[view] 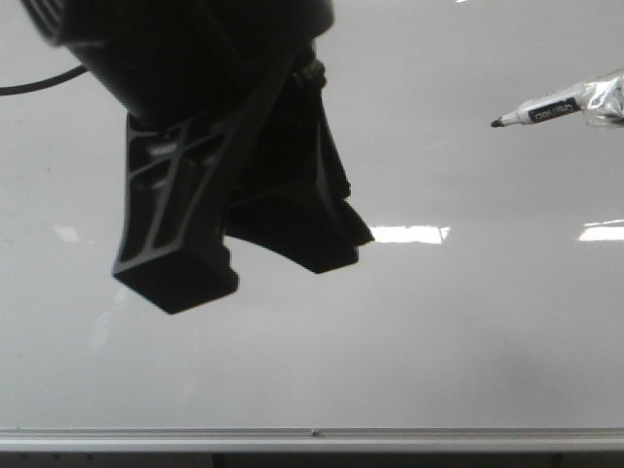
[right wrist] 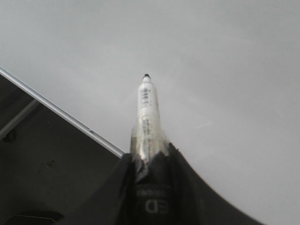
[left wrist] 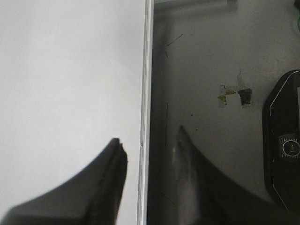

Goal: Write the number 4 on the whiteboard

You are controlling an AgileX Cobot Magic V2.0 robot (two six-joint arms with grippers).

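The whiteboard [view: 448, 331] fills the front view, pale grey and glossy, with no marker strokes on it; the number 4 is not in view. My right gripper [right wrist: 149, 157] is shut on a white marker [right wrist: 146, 112] with a black tip, held just off the board. In the front view the marker [view: 546, 109] enters from the right edge, tip pointing left. My left gripper [view: 244, 263] hangs large and dark in the front view, open and empty. In the left wrist view the left gripper [left wrist: 150, 143] straddles the whiteboard's silver rail [left wrist: 146, 93].
The board's silver bottom rail [view: 312, 437] runs along the low edge of the front view. Light reflections [view: 409, 234] show on the board. Beside the board is a dark floor [left wrist: 211, 56] with tape scraps [left wrist: 234, 93] and a black device [left wrist: 285, 140].
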